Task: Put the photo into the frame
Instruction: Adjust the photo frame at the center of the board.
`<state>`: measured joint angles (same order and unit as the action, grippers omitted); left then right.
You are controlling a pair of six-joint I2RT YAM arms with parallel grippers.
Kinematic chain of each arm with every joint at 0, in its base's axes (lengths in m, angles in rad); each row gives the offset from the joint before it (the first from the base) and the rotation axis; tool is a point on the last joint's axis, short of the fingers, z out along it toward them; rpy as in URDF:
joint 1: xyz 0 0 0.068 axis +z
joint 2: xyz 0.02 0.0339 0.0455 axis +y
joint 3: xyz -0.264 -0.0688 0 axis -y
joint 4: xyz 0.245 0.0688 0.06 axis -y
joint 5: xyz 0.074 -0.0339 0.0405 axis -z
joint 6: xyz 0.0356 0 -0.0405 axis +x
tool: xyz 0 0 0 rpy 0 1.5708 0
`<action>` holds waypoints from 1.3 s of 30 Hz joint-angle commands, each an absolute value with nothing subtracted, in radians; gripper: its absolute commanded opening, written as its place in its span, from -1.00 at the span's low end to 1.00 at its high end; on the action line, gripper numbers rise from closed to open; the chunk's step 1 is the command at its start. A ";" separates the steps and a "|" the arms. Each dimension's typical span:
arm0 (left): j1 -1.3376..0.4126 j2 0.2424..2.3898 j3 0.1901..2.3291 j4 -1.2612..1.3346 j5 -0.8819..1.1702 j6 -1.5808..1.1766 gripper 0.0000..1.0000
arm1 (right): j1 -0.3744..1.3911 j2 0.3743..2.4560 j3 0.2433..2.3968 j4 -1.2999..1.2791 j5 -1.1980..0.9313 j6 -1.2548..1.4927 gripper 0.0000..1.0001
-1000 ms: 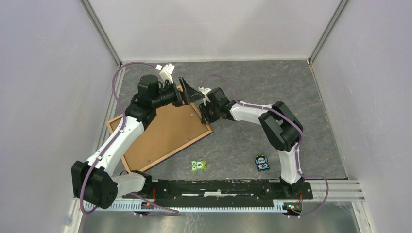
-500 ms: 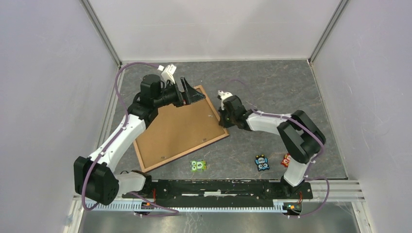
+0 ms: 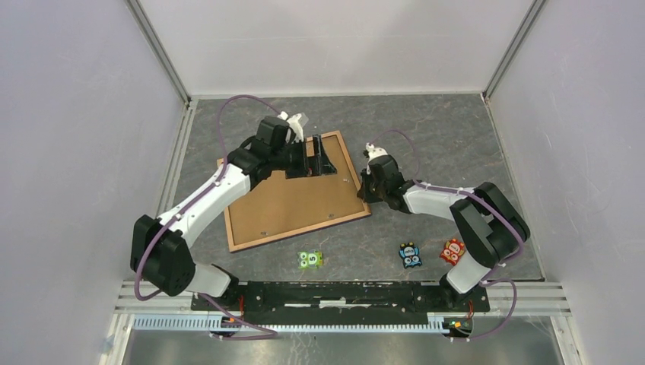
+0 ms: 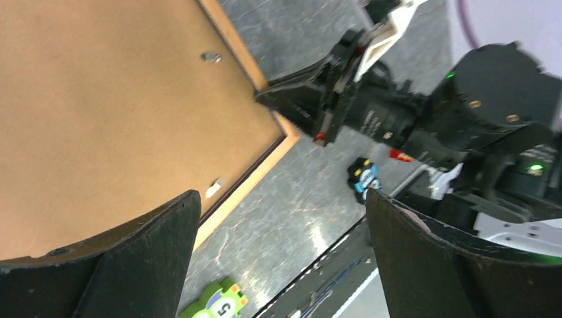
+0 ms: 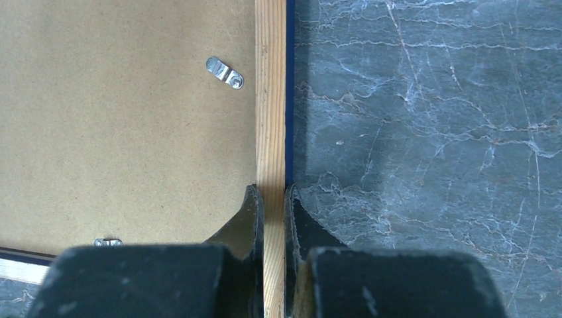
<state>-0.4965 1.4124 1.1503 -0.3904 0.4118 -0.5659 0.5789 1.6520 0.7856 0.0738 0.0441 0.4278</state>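
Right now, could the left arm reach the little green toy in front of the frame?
Probably yes. The left gripper is open and empty above the frame, and the green toy lies uncovered just in front of it, on that arm's side, with nothing between them.

The left tool (image 4: 281, 205) hangs over the counter (image 4: 298, 225), its two dark fingers (image 4: 126, 258) spread wide at the bottom corners. Between and behind them lies the frame (image 4: 234, 40), back up, a brown board (image 4: 99, 99) filling it, with small metal clips (image 4: 211, 57) along the wood rail. The right tool (image 4: 265, 98) reaches in from the right – its black tips meet the rail near a corner. A green tile (image 4: 222, 306) marked 5 and a blue tile (image 4: 364, 179) lie apart on the grey counter.
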 commanded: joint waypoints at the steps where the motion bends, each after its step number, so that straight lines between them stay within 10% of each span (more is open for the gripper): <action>1: -0.492 1.388 1.181 -0.583 0.166 -0.454 1.00 | 0.542 1.608 0.717 0.056 0.118 0.459 -0.96; 9: -0.167 1.242 1.005 -0.640 0.013 -0.473 0.95 | 0.432 1.486 0.551 0.098 0.101 0.436 -1.00; 17: -0.101 1.406 0.951 -0.622 -0.007 -0.425 0.24 | 0.394 1.464 0.515 0.127 0.015 0.372 -0.93; 25: -0.072 1.532 1.005 -0.689 -0.077 -0.344 0.19 | 0.390 1.428 0.585 0.080 -0.066 0.284 -0.17; 39: -0.070 1.622 1.013 -0.703 -0.066 -0.339 -0.17 | 0.394 1.551 0.854 -0.082 -0.016 0.074 0.28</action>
